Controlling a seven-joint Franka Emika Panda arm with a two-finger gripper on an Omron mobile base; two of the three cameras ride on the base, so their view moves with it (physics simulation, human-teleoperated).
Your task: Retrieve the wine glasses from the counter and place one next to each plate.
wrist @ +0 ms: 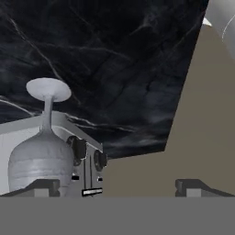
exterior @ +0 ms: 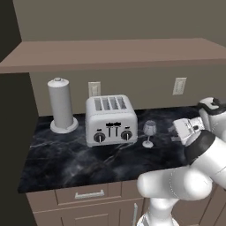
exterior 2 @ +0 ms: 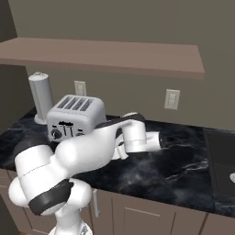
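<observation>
Glass (exterior: 149,131) stood upright on the counter (exterior: 79,159), just right of the toaster (exterior: 111,120). Gripper (wrist: 117,186) was wide open, empty, with the glass off toward one finger. You needed to centre the bowl between the fingers before closing gently.

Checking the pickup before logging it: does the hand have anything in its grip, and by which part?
Nothing is held. The hand is open, and the wine glass stands on the counter by one fingertip, not between the two.
</observation>
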